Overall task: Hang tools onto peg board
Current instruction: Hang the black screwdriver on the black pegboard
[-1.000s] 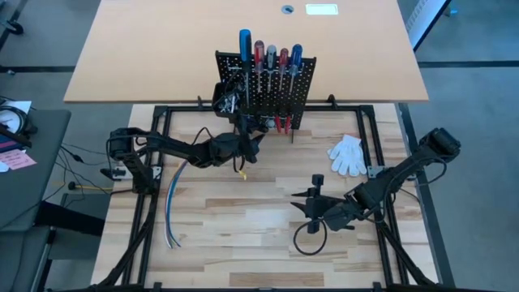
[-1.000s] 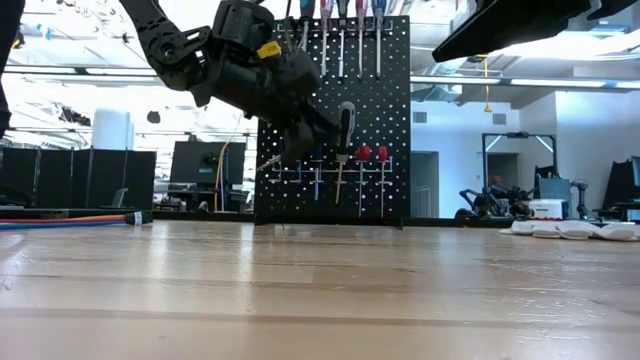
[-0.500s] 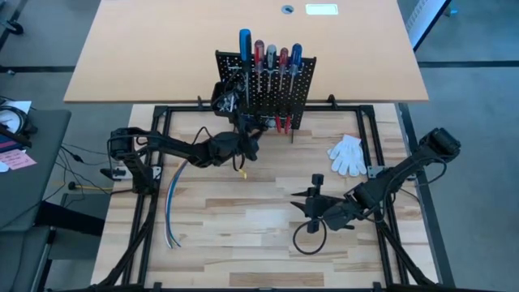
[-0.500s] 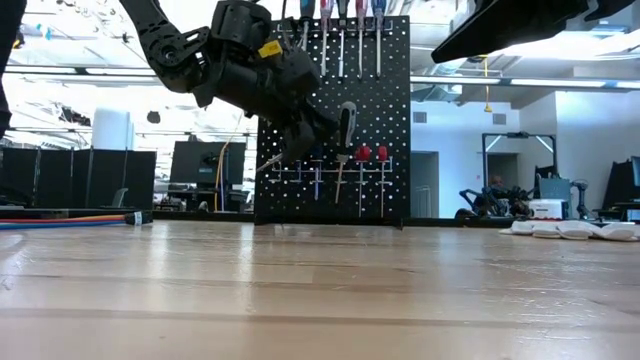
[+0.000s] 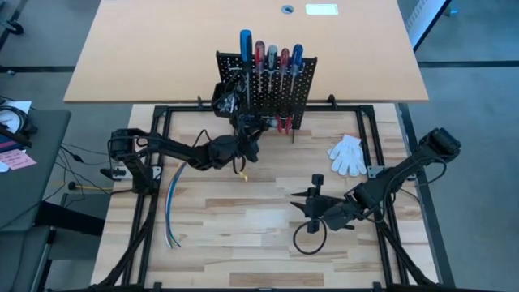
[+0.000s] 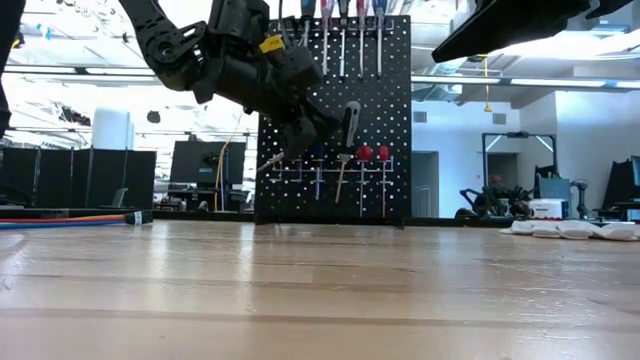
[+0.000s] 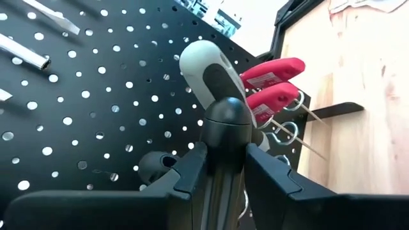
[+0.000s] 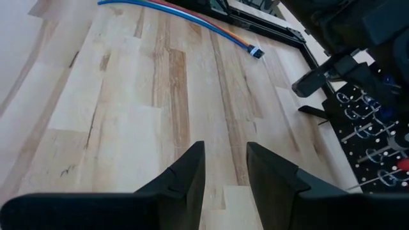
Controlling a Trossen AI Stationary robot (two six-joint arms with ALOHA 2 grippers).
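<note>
Left pincer [image 7: 225, 167] clamps a grey-and-black-handled screwdriver [image 7: 214, 80] between its fingers, right against the peg board [image 7: 83, 108].

Left claw [image 7: 220, 172] clamped, raised; right claw [image 8: 223, 169] parted, low.

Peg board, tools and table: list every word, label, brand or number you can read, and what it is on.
No readable text in any view.
Yellow tag on the left arm: any print is too small to read.
White plate on the far tan tabletop: blank or too blurred to tell.
Peg board and screwdriver handle: no markings visible.
</note>
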